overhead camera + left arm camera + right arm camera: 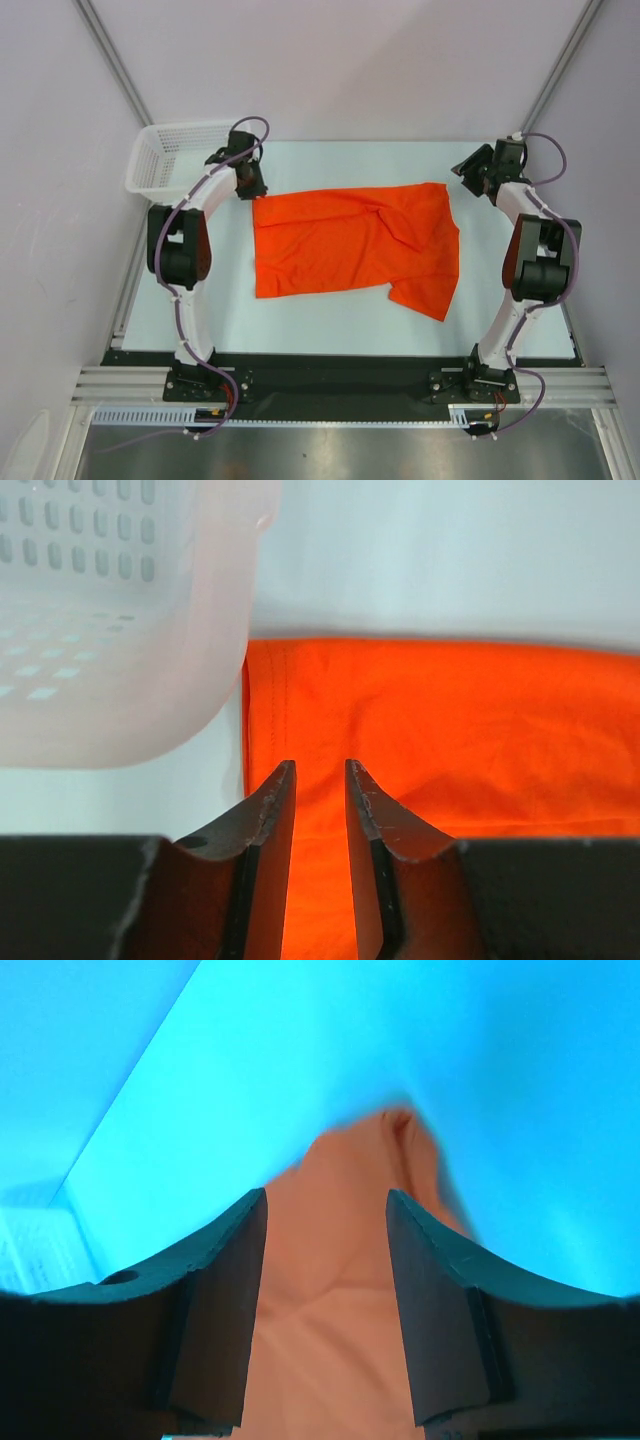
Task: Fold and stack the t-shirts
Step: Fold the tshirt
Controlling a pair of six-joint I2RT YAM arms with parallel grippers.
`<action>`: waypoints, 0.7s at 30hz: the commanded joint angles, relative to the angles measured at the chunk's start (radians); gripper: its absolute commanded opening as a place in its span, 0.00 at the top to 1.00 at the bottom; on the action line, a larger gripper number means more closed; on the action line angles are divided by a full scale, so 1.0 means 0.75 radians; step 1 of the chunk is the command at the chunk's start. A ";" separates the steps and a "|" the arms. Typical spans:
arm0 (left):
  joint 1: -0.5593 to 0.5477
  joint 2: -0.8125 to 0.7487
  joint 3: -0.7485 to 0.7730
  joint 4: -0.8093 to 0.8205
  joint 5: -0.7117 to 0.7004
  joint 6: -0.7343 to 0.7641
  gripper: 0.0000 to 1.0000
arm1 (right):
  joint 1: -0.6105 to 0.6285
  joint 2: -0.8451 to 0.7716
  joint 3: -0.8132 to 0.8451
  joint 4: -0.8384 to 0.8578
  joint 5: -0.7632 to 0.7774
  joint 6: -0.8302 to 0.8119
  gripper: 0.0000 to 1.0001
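I hold both arms at the far corners of the t-shirt [350,240], which lies folded in half in the middle of the table [330,330], its long side running left to right and one sleeve trailing toward the near right. The placing looks deliberate to me: with a gripper at each far corner, the far edge can be lifted evenly and drawn toward me for a fold.

The left gripper [252,188] hangs low at the shirt's far left corner, just beside the white mesh basket [165,160]. In its wrist view the fingers [272,810] stand a narrow slit apart with orange cloth showing beneath and between them. Nothing is pinched, as far as I can judge, and I cannot tell whether the tips touch the fabric.

The right gripper [468,170] sits just off the far right corner, clear of the cloth. Its jaws are spread wide and hold nothing, and the shirt's corner lies framed in the gap between them, below and ahead.

One lengthwise fold is already made, by my reading.
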 commanded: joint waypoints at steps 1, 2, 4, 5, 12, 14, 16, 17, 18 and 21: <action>0.000 0.048 0.058 0.053 0.017 -0.040 0.69 | -0.017 0.171 0.130 0.180 0.024 -0.028 0.44; -0.002 0.054 0.054 0.063 0.021 -0.042 0.69 | -0.013 0.206 0.165 0.177 -0.004 -0.020 0.44; -0.002 0.087 0.054 0.077 0.025 -0.046 0.70 | 0.001 0.292 0.228 0.201 -0.029 -0.011 0.45; -0.002 0.097 0.056 0.079 0.025 -0.048 0.70 | 0.019 0.314 0.245 0.209 -0.029 -0.013 0.45; -0.002 0.148 0.099 0.086 0.015 -0.028 0.70 | 0.034 0.398 0.296 0.197 0.018 0.046 0.51; -0.002 0.159 0.097 0.094 0.017 -0.030 0.70 | 0.032 0.410 0.306 0.197 0.008 0.044 0.53; -0.002 0.169 0.099 0.100 0.021 -0.038 0.70 | 0.030 0.423 0.320 0.187 0.004 0.046 0.54; -0.002 0.175 0.103 0.102 0.023 -0.038 0.70 | 0.030 0.425 0.320 0.191 0.002 0.048 0.55; -0.004 0.181 0.109 0.102 0.023 -0.038 0.70 | 0.032 0.429 0.318 0.195 0.002 0.050 0.55; -0.002 0.193 0.118 0.112 0.025 -0.038 0.70 | 0.034 0.449 0.331 0.193 0.002 0.072 0.57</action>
